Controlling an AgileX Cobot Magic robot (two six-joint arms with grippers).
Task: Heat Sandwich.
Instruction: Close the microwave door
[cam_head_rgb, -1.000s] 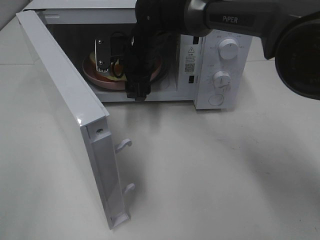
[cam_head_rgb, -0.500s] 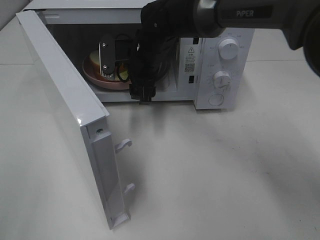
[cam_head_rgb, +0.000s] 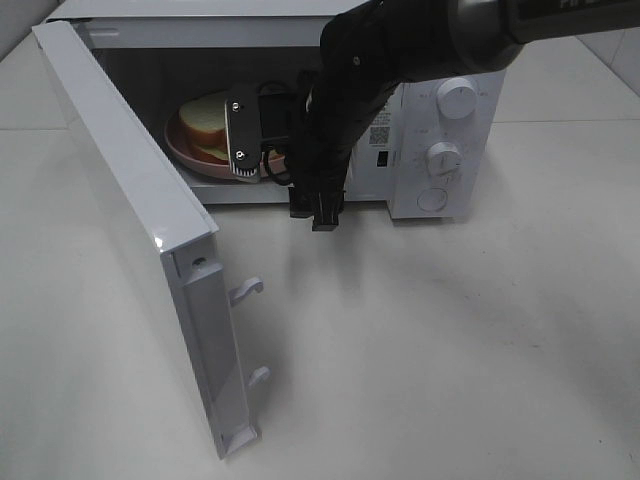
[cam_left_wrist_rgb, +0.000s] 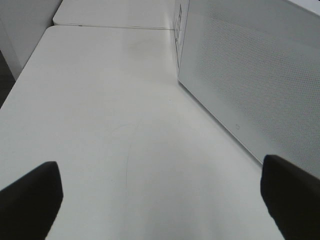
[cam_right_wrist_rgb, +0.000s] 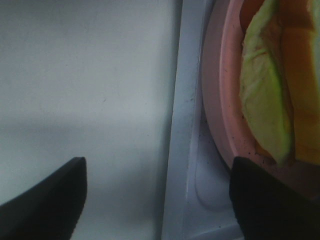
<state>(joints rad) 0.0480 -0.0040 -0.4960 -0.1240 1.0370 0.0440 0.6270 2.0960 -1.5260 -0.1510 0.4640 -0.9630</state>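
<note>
Right gripper (cam_head_rgb: 282, 202) spread wide, empty, arm (cam_head_rgb: 400, 40) angled down before open microwave (cam_head_rgb: 470, 150), sandwich (cam_head_rgb: 203, 117) on plate (cam_head_rgb: 190, 155) inside.

Pink plate (cam_head_rgb: 190, 150), white microwave (cam_head_rgb: 440, 130)

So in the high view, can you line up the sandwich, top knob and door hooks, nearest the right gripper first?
1. sandwich, inside the microwave, beside the right gripper.
2. top knob, on the panel, right side.
3. door hooks, out front, lower left.
</note>
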